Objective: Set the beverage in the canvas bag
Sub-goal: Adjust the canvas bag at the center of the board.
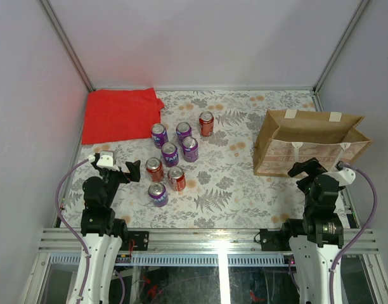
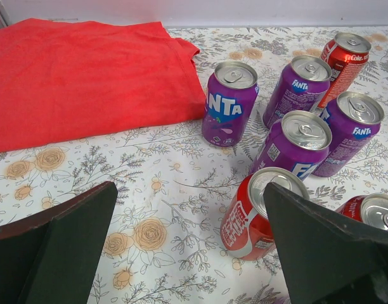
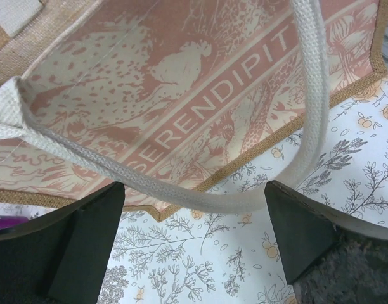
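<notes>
Several beverage cans stand upright in a cluster left of centre on the floral table: purple Fanta cans point(image 1: 170, 153) and red cola cans point(image 1: 155, 169). My left gripper point(image 1: 127, 171) hovers open just left of the cluster. In the left wrist view the left gripper point(image 2: 191, 247) holds nothing, and the nearest red can point(image 2: 254, 215) stands just inside its right finger point(image 2: 321, 247). The canvas bag point(image 1: 308, 142) stands open at the right. My right gripper point(image 1: 305, 168) sits open at the bag's near side, and in its wrist view the right gripper point(image 3: 194, 247) is empty below the bag's cream handle point(image 3: 308, 133).
A flat red cloth point(image 1: 121, 114) lies at the back left, also seen as the red cloth point(image 2: 92, 76) beyond the left fingers. White walls with metal posts enclose the table. The printed bag wall point(image 3: 181, 82) fills the upper half of the right wrist view.
</notes>
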